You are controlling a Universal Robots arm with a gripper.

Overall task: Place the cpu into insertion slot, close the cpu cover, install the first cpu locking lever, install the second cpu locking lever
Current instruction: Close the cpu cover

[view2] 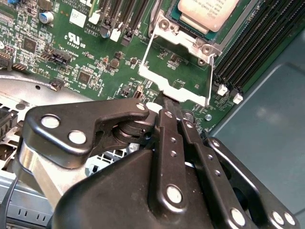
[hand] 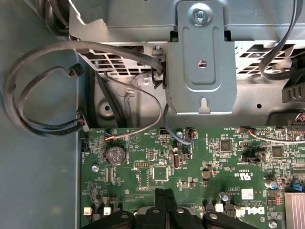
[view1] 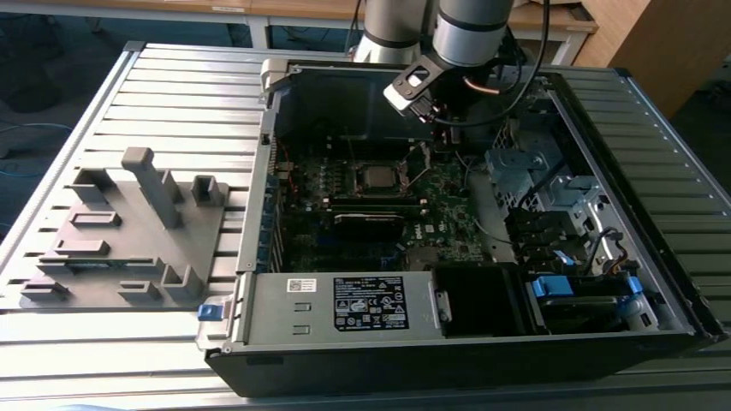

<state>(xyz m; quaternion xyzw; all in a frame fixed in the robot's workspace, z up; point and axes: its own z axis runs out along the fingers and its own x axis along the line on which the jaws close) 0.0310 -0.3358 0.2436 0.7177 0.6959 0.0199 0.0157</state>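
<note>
While the cpu (view2: pixel 207 10) already sits in the insertion slot (view1: pixel 359 177) with the cpu cover (view2: pixel 183 36) still raised open, the tool (view2: pixel 164 101), clenched shut on nothing, hovers just beside the cover's free edge; the wire locking levers (view2: pixel 210 81) look unlatched.

cpu (view2: pixel 206 11) silver-grey | cpu cover (view2: pixel 189 45) shiny silver | motherboard (hand: pixel 190 162) green | hand (view2: pixel 164 102) black | fixture (view1: pixel 126 235) grey
</note>
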